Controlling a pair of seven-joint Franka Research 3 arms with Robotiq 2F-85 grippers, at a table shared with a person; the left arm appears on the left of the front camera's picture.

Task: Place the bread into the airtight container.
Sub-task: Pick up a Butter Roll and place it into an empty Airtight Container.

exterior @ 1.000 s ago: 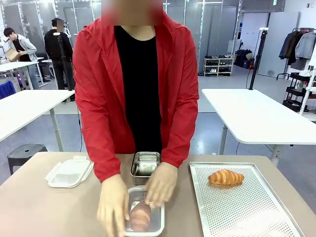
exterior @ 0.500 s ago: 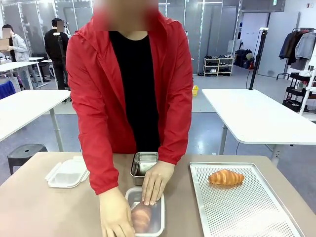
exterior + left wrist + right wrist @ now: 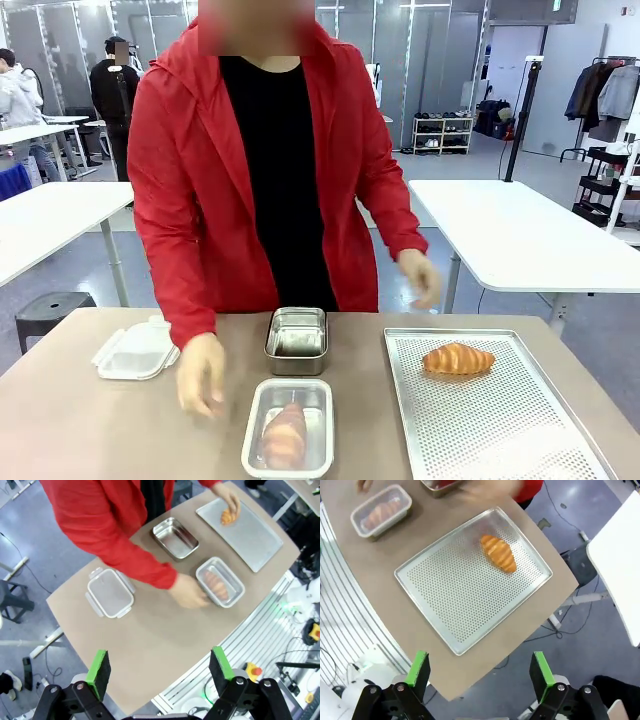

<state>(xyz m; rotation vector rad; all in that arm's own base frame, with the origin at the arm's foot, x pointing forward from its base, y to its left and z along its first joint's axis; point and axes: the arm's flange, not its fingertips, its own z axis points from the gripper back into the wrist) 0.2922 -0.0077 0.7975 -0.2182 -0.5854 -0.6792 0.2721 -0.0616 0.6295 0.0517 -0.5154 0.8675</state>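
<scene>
Shows bread [image 3: 498, 553] lying slantwise on the tray [image 3: 445, 595], upper centre, straight ahead of the spread, empty right gripper [image 3: 479, 667]; left gripper [image 3: 160, 665], equally spread, farther off.

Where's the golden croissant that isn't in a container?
Front view: the golden croissant lies at the far end of the perforated metal tray on the robot's right, right of the open rectangular steel container.

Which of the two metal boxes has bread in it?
The near box, at the robot's edge of the table, has a bread inside. The far box just behind it, closer to the person, is empty.
</scene>
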